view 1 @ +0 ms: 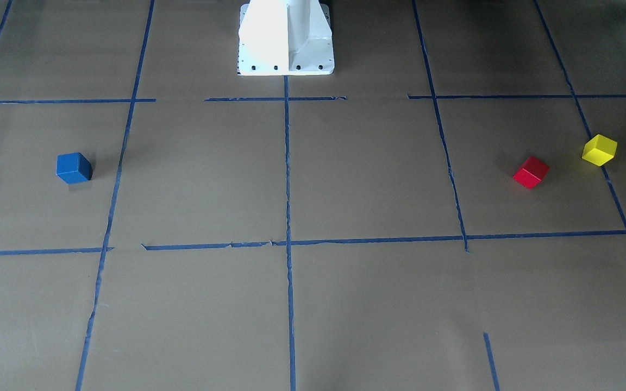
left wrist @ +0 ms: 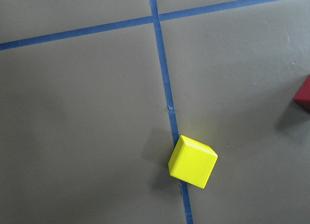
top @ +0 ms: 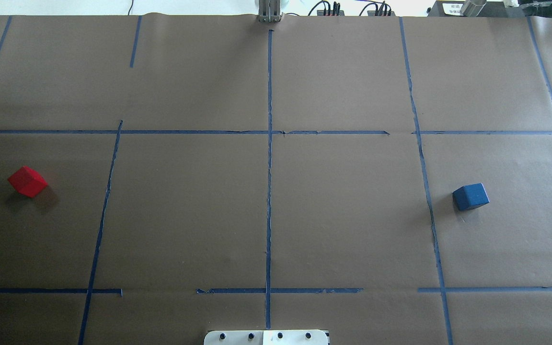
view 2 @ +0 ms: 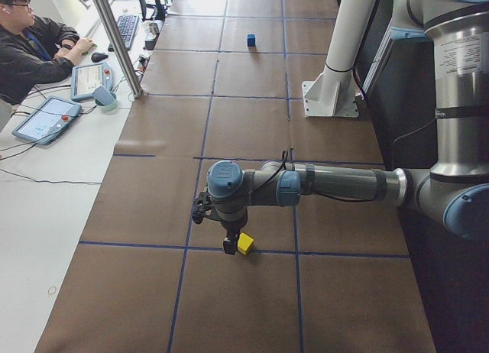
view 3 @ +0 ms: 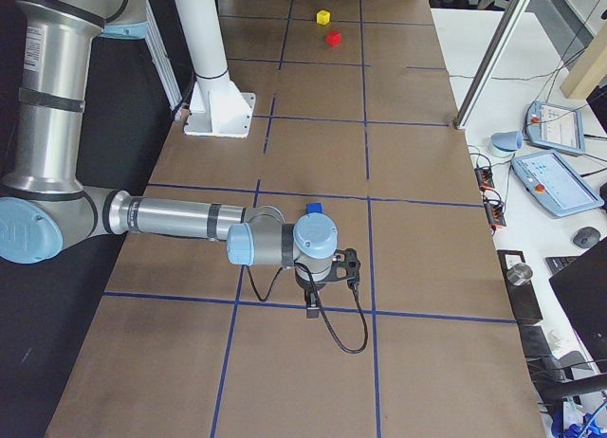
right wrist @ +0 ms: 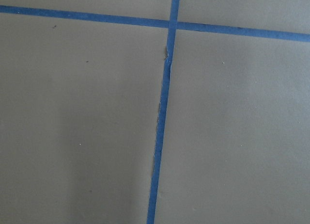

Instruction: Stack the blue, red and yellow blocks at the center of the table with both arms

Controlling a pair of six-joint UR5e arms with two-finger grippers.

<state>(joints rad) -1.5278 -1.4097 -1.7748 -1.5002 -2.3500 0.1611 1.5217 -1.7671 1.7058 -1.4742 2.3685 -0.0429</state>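
The blue block (view 1: pixel 74 167) sits alone on the brown table, on the robot's right side (top: pixel 470 196). The red block (view 1: pixel 531 172) and the yellow block (view 1: pixel 599 150) lie close together on the robot's left side. The left gripper (view 2: pixel 229 246) hangs above the table just beside the yellow block (view 2: pixel 245 243), which also shows in the left wrist view (left wrist: pixel 193 161). The right gripper (view 3: pixel 311 310) hangs over a tape line, with the blue block (view 3: pixel 314 209) just behind its wrist. Both grippers show only in the side views, so I cannot tell if they are open or shut.
The white robot pedestal (view 1: pixel 286 38) stands at the table's robot-side edge. Blue tape lines (top: pixel 269 191) grid the brown paper. An operator (view 2: pixel 30 47) sits at a side desk with tablets (view 2: pixel 46 118), past a metal pole (view 2: pixel 114 40).
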